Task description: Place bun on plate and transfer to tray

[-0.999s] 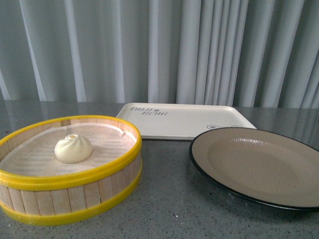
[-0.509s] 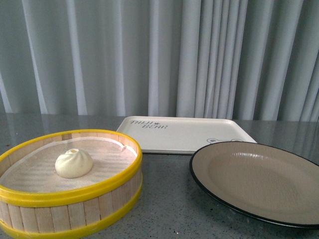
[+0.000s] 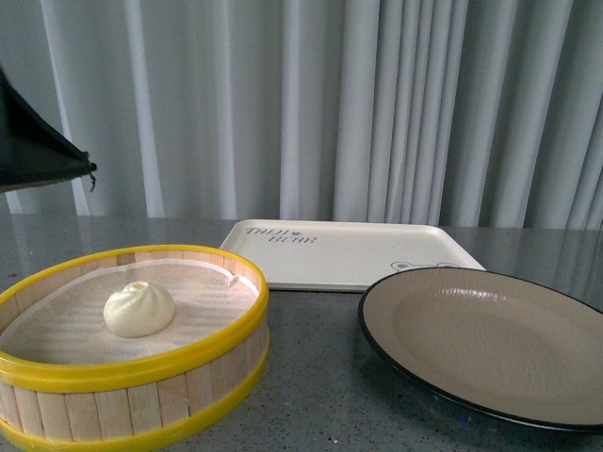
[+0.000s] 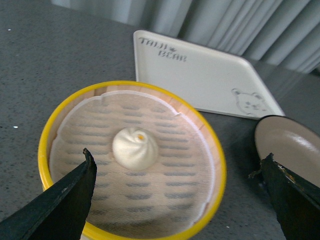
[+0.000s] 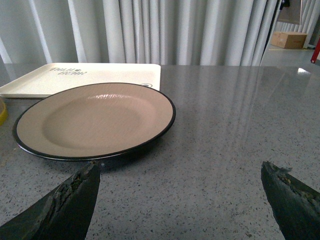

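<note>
Left pincer point(image 4: 177, 155) spread wide above bun point(image 4: 135, 148) (inside steamer basket point(image 4: 44, 150)); right pincer point(image 5: 180, 165) also apart, near plate point(image 5: 95, 120).

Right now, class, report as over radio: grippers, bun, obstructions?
Left gripper open above steamer basket, right gripper open near plate, both empty. Bun in basket, untouched. Plate and tray bare; only basket's rim in the way.
</note>
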Controlling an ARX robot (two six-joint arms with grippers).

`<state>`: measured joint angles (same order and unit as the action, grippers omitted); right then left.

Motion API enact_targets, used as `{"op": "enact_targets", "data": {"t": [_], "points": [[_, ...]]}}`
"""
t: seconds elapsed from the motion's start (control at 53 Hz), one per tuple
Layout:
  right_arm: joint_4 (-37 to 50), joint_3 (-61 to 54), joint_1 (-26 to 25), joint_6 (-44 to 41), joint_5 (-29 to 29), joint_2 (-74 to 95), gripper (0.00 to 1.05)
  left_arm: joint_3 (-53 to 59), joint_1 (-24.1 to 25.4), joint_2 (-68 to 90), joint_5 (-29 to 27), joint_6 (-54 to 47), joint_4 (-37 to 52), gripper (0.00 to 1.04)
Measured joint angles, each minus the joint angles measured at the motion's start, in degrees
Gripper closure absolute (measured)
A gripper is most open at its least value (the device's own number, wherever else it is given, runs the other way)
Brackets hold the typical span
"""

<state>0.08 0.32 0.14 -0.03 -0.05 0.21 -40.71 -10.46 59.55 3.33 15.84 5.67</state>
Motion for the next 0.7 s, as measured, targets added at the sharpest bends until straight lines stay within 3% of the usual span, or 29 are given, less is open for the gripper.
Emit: {"op": "enact_targets", "data": {"t": [0.358, 0.697], "points": [[0.0, 0.0, 0.0, 0.0, 0.0, 0.0, 0.09, -11.8, -4.7, 15.8, -8.2, -7.1, -12.1, 0.07], [0.0, 0.0, 0.0, 0.0, 0.0, 0.0, 0.09, -17.9, -8.1, 25.5, -12.5, -12.9, -10.0, 0.07]]}}
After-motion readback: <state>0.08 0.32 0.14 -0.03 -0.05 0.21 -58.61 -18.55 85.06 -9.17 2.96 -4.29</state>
